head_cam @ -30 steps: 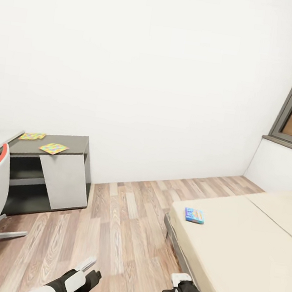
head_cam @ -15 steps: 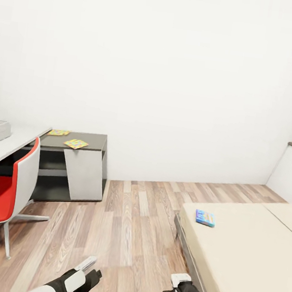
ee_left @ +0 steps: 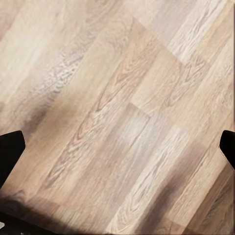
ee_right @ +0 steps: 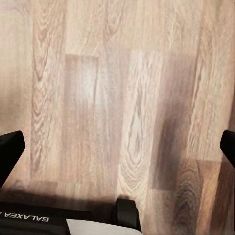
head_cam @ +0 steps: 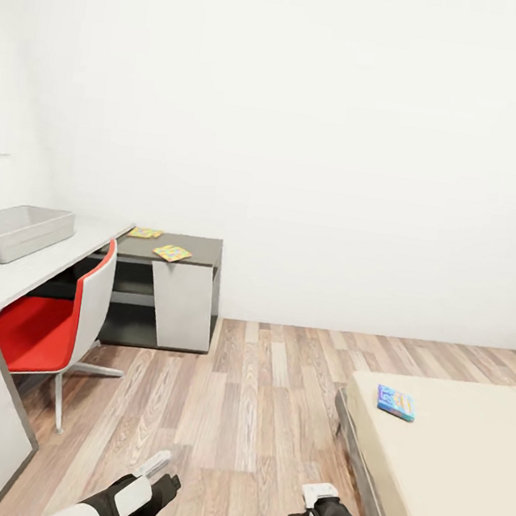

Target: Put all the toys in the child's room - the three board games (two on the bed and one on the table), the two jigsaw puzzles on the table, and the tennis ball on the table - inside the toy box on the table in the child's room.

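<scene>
Blue board game box [head_cam: 396, 402] lies flat on the beige bed [head_cam: 457, 480], ahead and to the right of the right gripper [head_cam: 316, 494]; the grey toy box [head_cam: 17, 232] sits farther off on the white table [head_cam: 37, 266]. Both the right and the left gripper [head_cam: 153, 466] hang over wooden floor [ee_left: 117, 117], fingers spread, holding nothing. Since a second ago the camera has swung left, bringing the toy box into sight.

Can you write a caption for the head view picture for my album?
Robot in a child's room: grey toy box on the table, blue board game on the bed, red chair between.
</scene>
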Tool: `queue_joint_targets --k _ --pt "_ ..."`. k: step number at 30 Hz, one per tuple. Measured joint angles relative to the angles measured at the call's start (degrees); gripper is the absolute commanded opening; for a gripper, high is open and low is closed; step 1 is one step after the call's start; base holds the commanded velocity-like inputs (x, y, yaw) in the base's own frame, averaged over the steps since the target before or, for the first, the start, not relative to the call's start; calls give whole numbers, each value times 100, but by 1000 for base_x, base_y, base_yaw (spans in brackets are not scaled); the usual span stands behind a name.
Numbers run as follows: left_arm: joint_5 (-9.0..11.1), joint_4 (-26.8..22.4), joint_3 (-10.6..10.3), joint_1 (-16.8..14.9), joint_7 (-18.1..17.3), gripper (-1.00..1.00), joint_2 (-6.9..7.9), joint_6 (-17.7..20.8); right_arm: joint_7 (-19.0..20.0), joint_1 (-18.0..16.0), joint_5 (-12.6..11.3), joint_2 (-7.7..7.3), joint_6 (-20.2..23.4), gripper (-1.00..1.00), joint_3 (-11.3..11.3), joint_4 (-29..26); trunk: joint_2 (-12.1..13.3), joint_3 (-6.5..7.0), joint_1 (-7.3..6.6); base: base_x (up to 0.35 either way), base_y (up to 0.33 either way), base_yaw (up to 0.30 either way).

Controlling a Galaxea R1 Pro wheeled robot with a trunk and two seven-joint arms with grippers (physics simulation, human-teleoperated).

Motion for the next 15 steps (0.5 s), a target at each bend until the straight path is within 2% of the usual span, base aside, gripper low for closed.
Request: queue_joint_targets --k 10,12,14,15 --pt "-26 -253 -24 5 7 100 -58 30 15 7 13 -38 13 100 -20 -161 0 0 0 -2 -2 98" --pt "-35 -333 -53 12 15 100 -86 33 28 19 13 -43 15 100 -16 -274 0 0 0 -1 -1 45" --pt "-56 -545 -212 51 27 100 -133 38 106 58 10 -49 17 100 -13 -620 0 0 0 -1 -1 32" --pt "-57 -549 -215 53 28 100 -133 38 107 60 9 -50 17 100 -14 -626 0 0 0 0 -1 26"
